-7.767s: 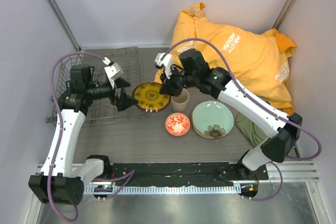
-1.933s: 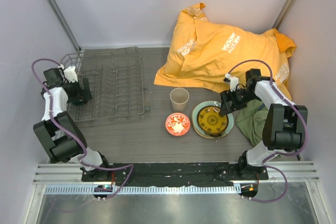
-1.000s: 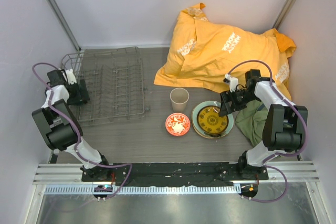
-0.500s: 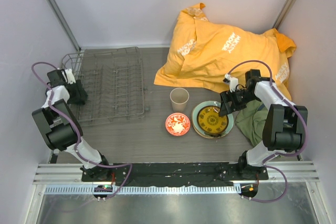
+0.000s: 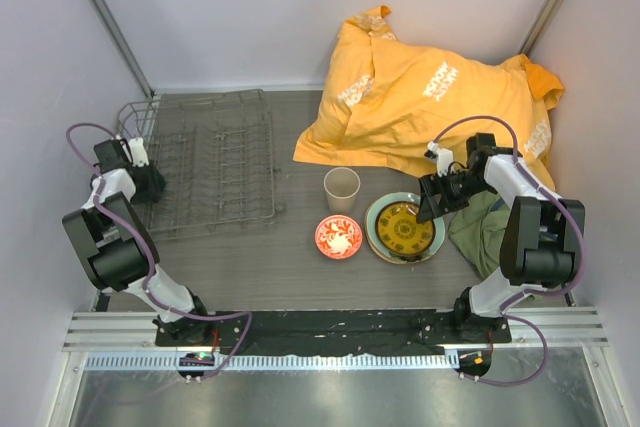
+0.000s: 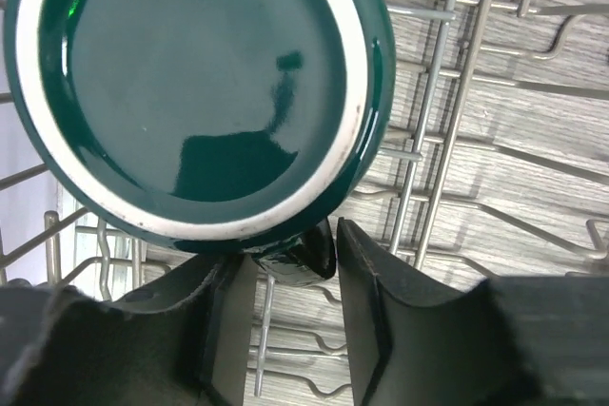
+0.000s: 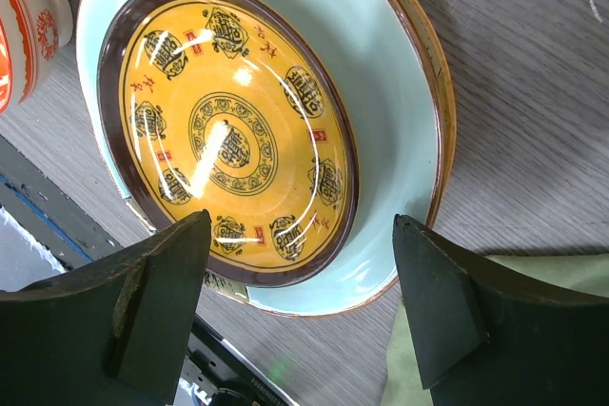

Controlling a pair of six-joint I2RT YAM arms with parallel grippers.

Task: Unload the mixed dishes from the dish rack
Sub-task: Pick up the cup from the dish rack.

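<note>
Closest is one small white-and-red bowl, sitting right way up on the table. Just right of it are three plates in a stack. The small yellow-and-dark patterned plate lies flat inside the pale green flower-marked plate. The yellow one has a ring of dark signs I cannot read.

The right gripper hangs over this stack. Its jaws are wide apart and hold nothing. A green cloth lies beside the plates.

A bit farther back, one beige handleless cup stands with its mouth up.

On the left is one dish rack. One dark green mug sits at its left end, with its bottom facing the wrist camera and its handle pointing at the left gripper. The jaws are nearly closed and pinch the handle.

Farthest back is one orange cloth with white letters too small to read.
</note>
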